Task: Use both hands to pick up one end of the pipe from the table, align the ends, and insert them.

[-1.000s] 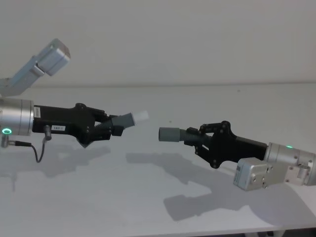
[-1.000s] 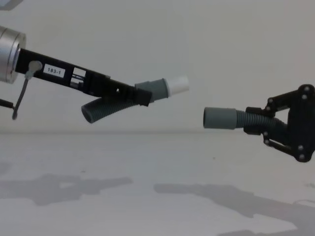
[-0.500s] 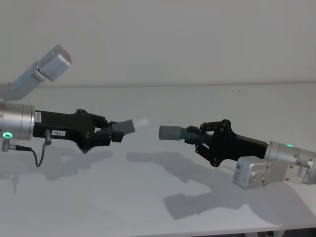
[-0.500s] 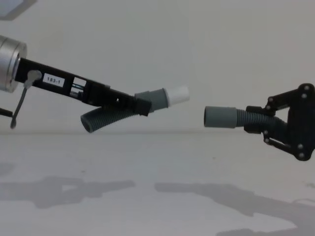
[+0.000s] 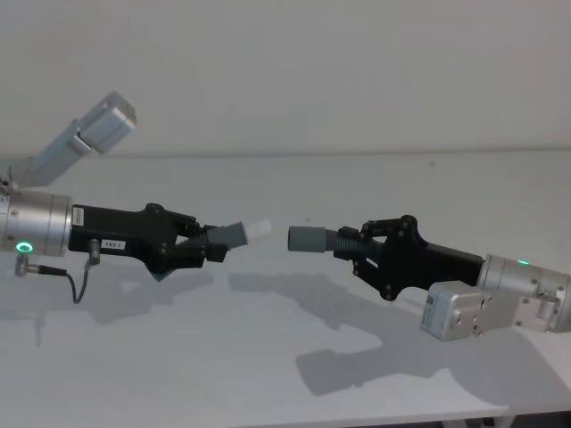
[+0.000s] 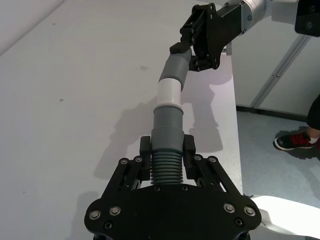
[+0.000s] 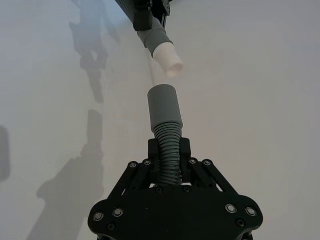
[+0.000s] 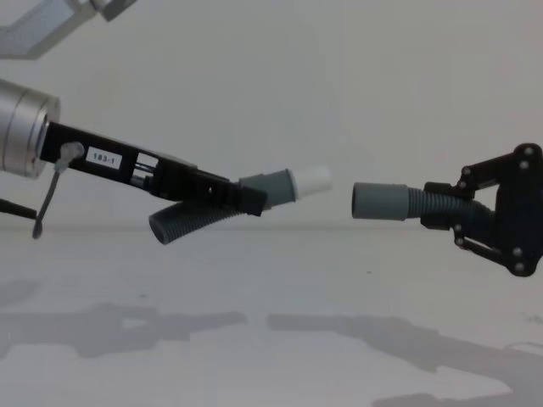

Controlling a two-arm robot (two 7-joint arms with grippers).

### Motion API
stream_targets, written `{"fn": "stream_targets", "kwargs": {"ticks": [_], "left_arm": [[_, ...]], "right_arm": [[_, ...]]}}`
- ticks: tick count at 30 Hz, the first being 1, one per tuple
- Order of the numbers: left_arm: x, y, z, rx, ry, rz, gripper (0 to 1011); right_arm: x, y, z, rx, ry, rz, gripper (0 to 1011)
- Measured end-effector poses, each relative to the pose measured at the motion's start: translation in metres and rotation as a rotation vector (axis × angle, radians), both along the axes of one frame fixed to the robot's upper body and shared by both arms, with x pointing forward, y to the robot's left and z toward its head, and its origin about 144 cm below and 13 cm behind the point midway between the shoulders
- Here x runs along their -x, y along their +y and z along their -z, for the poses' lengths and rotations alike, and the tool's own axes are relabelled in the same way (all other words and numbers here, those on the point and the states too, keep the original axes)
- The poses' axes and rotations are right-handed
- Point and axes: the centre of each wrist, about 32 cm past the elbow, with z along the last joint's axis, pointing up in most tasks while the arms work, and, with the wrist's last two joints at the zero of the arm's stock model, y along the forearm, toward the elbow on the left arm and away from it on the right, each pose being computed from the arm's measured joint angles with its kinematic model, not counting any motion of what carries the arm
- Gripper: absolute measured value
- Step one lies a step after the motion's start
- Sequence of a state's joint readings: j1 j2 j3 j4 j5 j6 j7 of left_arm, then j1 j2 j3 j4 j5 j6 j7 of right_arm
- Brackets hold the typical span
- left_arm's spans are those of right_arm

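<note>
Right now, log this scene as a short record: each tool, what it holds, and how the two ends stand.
left tool: shut on white-tipped hose piece, raised above the table
right tool: shut on cuffed hose piece, also raised
white tip: points at the grey cuff, tilted slightly upward
gap: ends close but apart, not inserted
alignment: nearly level in chest view; not fully in line

Two hose pieces: one white-tipped, one grey-cuffed. Two grippers: left gripper, right gripper, one hose piece each. One bench.
</note>
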State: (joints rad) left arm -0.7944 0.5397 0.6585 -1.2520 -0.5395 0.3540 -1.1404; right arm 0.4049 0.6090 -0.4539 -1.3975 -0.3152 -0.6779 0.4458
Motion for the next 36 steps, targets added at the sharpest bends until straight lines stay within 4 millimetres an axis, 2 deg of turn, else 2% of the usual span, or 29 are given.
{"fn": "stream_targets", "kwargs": {"ticks": [12, 36], "left_arm": [[-0.010, -0.004, 0.009, 0.004, 0.009, 0.025, 339], [-0.017, -0.012, 0.018, 0.009, 0.020, 0.049, 339]], "right_arm": [[0.000, 0.000, 0.000, 0.001, -0.001, 0.001, 204], [0.000, 0.000, 0.000, 0.001, -0.001, 0.000, 204]]}}
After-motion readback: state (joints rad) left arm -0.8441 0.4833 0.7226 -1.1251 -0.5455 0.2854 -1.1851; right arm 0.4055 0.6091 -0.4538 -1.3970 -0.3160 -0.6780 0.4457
